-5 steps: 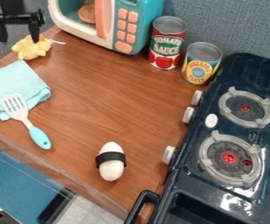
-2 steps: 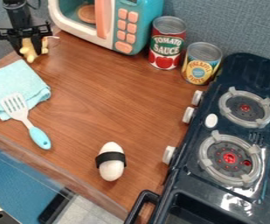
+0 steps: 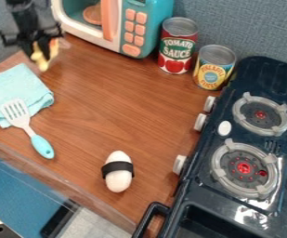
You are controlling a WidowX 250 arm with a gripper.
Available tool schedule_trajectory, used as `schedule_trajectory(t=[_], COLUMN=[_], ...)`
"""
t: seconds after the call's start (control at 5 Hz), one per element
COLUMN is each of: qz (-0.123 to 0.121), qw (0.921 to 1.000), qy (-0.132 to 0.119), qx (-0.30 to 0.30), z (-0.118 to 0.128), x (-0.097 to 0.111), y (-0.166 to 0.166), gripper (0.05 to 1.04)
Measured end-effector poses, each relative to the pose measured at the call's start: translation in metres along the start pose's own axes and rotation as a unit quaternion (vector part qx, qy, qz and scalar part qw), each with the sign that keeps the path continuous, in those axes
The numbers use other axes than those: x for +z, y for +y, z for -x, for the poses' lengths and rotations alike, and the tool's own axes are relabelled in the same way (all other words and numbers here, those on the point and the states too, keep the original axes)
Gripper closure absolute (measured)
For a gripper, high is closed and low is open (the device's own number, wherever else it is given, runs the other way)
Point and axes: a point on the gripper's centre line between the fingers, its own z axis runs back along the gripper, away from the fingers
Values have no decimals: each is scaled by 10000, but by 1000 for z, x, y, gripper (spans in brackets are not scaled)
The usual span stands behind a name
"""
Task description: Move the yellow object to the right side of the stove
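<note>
The yellow object [image 3: 41, 62] is clasped at the upper left by the gripper [image 3: 41, 52], its fingers closed in on both sides. Farther right, a red can [image 3: 177, 52] and a yellow can [image 3: 213, 72] are placed beside the stove [image 3: 198, 188].

Yellow toy [image 3: 42, 63] (blurred) hanging in hand [image 3: 41, 53]; stove [image 3: 201, 189] well apart.
</note>
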Motion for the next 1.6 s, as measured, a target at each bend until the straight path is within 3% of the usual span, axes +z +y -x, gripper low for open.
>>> schedule_trajectory(t=[0.2, 0.4, 0.6, 0.8, 1.2, 1.4, 1.6], qz=[153, 388, 624, 679, 733, 608, 532], qw=[9993, 9970, 9928, 9856, 9718, 9686, 9684], qy=[-304, -493, -313, -205, 35, 271, 273], qx=[-181, -450, -976, -1537, -2240, -2394, -2420], z=[14, 41, 74, 111, 158, 168, 169], x=[45, 68, 62, 47, -3, -17, -17], y=[-41, -79, -115, -151, -186, -187, -186], gripper=[831, 833, 834, 834, 776, 480, 178])
